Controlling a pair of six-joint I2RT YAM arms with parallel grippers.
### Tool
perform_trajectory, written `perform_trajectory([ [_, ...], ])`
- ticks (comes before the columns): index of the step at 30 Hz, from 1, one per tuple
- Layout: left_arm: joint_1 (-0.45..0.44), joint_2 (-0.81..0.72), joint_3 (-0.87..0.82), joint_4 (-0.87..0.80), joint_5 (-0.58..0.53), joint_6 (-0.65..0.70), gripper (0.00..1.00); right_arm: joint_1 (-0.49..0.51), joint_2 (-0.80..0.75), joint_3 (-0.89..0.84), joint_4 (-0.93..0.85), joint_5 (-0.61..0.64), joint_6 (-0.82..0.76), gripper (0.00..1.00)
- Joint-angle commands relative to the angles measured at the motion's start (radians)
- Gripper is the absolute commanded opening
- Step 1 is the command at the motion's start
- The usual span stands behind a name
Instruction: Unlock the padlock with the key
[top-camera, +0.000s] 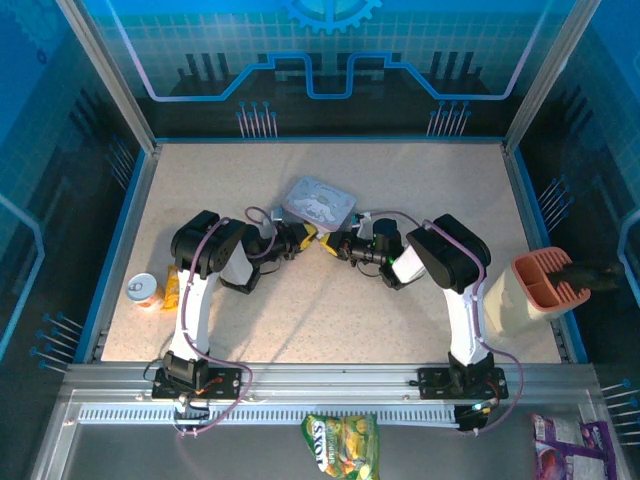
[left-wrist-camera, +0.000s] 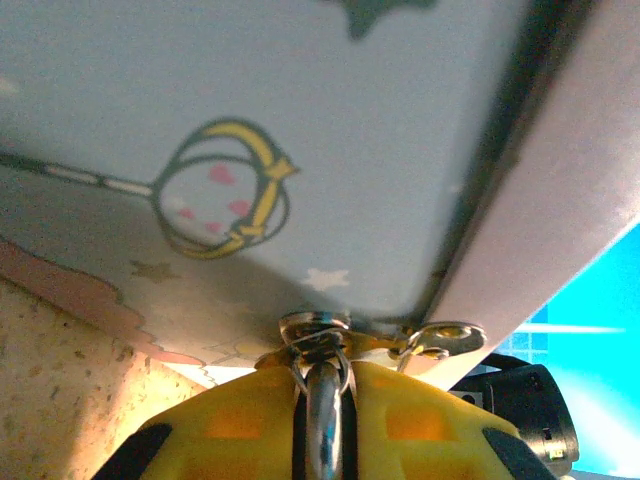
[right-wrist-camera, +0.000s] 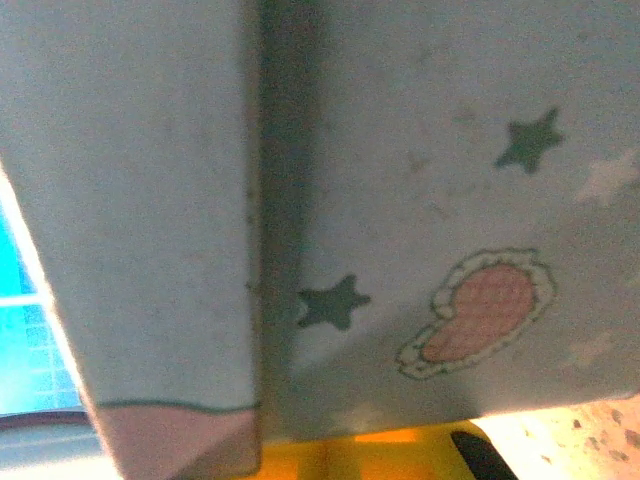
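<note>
The grey tin (top-camera: 320, 203) lies at the table's middle back, and both grippers meet just in front of it. My left gripper (top-camera: 306, 237) is shut on a thick silver loop (left-wrist-camera: 326, 415), seemingly the padlock's shackle, with a thin wire ring round it. The padlock's dark body is hidden. A small silver eyelet (left-wrist-camera: 446, 338), possibly the key's head, sticks out to the right against the tin (left-wrist-camera: 300, 120). My right gripper (top-camera: 331, 245) faces the left one, fingertip to fingertip. Its yellow fingers (right-wrist-camera: 330, 458) sit shut under the tin's wall (right-wrist-camera: 450, 150), with nothing seen between them.
A small can (top-camera: 144, 290) and a yellow packet (top-camera: 172, 288) lie left of the left arm. An orange-and-beige holder (top-camera: 538, 287) stands at the right edge. A snack bag (top-camera: 342, 445) and a purple packet (top-camera: 565, 447) lie in front of the rail.
</note>
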Motion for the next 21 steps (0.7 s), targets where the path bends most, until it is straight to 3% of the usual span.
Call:
perform_trajectory([
  [1,-0.07,0.043,-0.072,-0.19,0.238,0.026,0.0,-0.021,-0.001,0.082,0.063,0.121,-0.011,0.0],
  [7,-0.09,0.061,-0.058,-0.191,0.233,0.024,0.0,0.028,-0.013,0.145,-0.031,0.133,-0.065,0.0],
  [21,-0.095,0.025,-0.092,-0.191,0.265,0.038,0.0,-0.051,-0.031,0.119,0.012,0.123,-0.057,0.0],
])
